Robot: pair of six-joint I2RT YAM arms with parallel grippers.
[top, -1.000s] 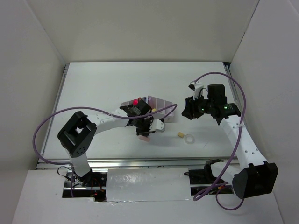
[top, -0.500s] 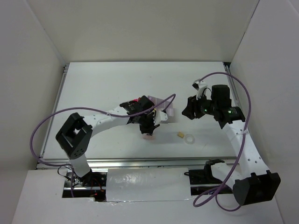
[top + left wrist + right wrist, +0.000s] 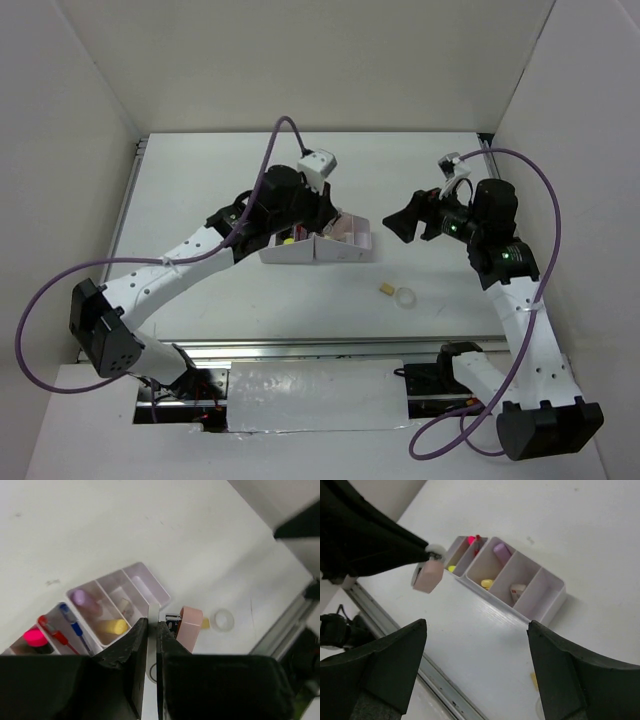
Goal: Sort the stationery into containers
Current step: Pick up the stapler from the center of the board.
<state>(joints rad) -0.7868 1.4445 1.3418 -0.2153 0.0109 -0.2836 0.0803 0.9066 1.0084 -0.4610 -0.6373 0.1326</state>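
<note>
The left arm reached from its base at the near left corner across the table (image 3: 190, 170) to the organiser (image 3: 340, 251), which sat near the middle. The left gripper (image 3: 152, 622) hung over the organiser with its fingers almost together and only a thin slit between them. It held a pink item with a thin pale part and a black part at its tip. The item stuck out to one side of the fingers, lifted clear of the table and of the compartments.

Below it, the left unit of the organiser held a pink-capped highlighter (image 3: 34, 636), a red pen (image 3: 54, 632) and a blue pen (image 3: 75, 625), each lying along a narrow slot. The right unit held a purple marker (image 3: 82, 599) and a yellow-tipped highlighter (image 3: 112, 626). A small pale item in the next slot was too blurred to name.

To the right of the organiser and nearer the arms, a tan eraser (image 3: 384, 289) and a clear tape ring (image 3: 405, 297) lay on the table just beside each other.

Farther right, the right gripper (image 3: 410, 225) hovered above the table and pointed towards the organiser. Its fingers were spread wide apart and held nothing.
</note>
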